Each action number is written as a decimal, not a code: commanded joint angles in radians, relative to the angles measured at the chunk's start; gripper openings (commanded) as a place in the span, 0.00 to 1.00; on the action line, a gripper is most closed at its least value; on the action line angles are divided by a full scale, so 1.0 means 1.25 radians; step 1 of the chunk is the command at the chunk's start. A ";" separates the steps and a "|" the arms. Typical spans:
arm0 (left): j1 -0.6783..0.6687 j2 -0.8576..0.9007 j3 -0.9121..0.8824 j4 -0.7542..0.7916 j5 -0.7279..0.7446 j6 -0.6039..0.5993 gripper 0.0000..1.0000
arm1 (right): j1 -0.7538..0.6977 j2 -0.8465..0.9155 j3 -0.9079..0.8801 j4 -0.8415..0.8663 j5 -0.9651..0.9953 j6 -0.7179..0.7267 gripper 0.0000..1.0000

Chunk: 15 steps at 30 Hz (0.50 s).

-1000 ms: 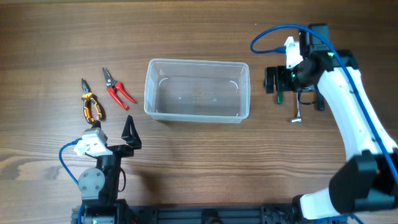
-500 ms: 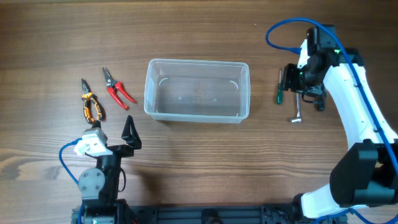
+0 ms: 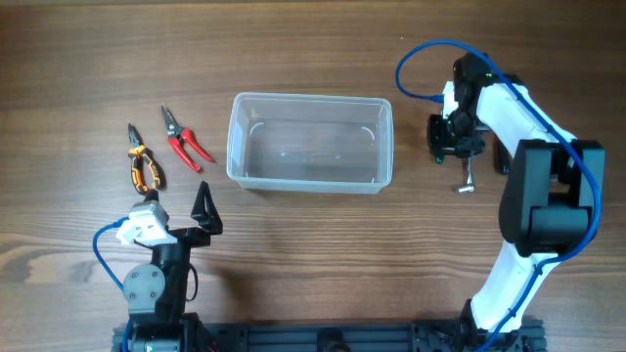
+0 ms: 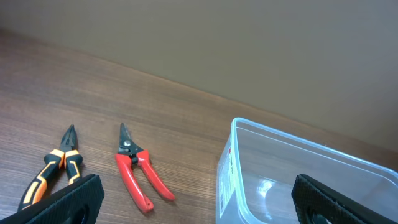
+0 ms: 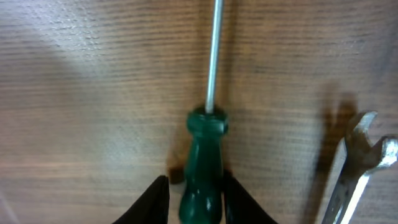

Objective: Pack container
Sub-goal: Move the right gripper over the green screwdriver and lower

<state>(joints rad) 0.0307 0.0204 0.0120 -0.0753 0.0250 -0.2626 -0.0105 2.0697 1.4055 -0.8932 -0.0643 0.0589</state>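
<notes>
The container (image 3: 308,96) is a clear rectangular tub standing empty at the table's middle; the left wrist view shows its near corner (image 4: 281,134). My right gripper (image 3: 448,137) is down on the table just right of the tub. Its fingers (image 5: 196,199) are closing around a green screwdriver's handle (image 5: 202,155), whose steel shaft points away from the camera. From overhead only the end of the green handle (image 3: 439,154) shows under the gripper. My left gripper (image 3: 207,210) rests open at the front left, and nothing is between its pads (image 4: 199,202).
A steel wrench (image 3: 468,176) lies right beside the screwdriver (image 5: 351,168). Red-handled snips (image 3: 186,140) and orange-and-black pliers (image 3: 144,164) lie left of the tub, ahead of the left gripper (image 4: 140,171) (image 4: 53,165). A blue cable (image 3: 421,54) loops above the right arm.
My right arm has swung round over the screwdriver and come down on it, and its jaws are closing from wide open onto the green handle. The left arm has not moved.
</notes>
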 commanded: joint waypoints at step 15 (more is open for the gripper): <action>-0.005 -0.004 -0.005 -0.001 0.007 0.019 1.00 | 0.000 0.025 0.123 -0.023 0.034 -0.026 0.44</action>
<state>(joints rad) 0.0307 0.0204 0.0120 -0.0753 0.0246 -0.2626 -0.0105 2.0815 1.5398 -0.9321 -0.0429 0.0208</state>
